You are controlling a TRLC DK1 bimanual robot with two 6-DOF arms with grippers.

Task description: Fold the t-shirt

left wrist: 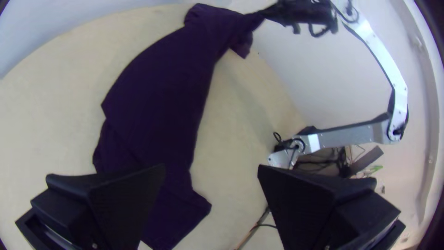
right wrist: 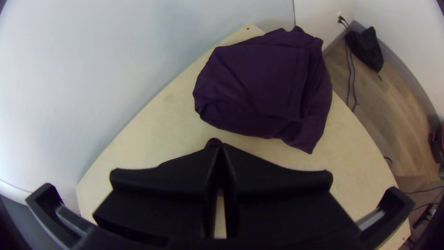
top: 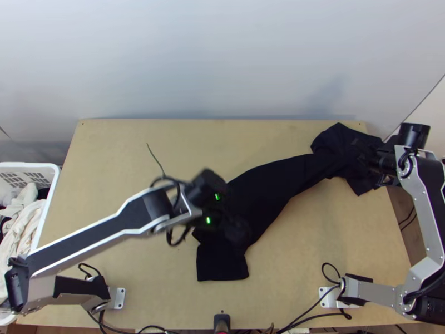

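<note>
Your left gripper (top: 236, 212) is over the near, middle part of the shirt (top: 278, 181) in the top view, dark against dark there, but it is well clear of the cloth. The left wrist view settles its state: the two fingers of your left gripper (left wrist: 212, 170) stand wide apart, with nothing pinched between their tips. Your right gripper (top: 364, 155) is at the far right of the table (top: 111, 183), among dark cloth. From the right wrist view you see the fingers of your right gripper (right wrist: 220, 147) pressed together at the tips, clenched on the shirt, with a small dark bit of it poking out just past them. The shirt runs slantwise from the near middle of the table to the far right corner. In the left wrist view you see its broad, flatter body, one squarish piece sticking out at the near end, and the far part narrowing into gathered folds towards the right gripper. The right wrist view gives you the end beyond the fingers: a bunched, overlapping heap reaching across the line of the table's edge. Farther out, the top view has a white basket (top: 28, 165) of clothes (top: 25, 217) on the left, and the right wrist view has a black bag (right wrist: 365, 48) on the floor (right wrist: 393, 106).
</note>
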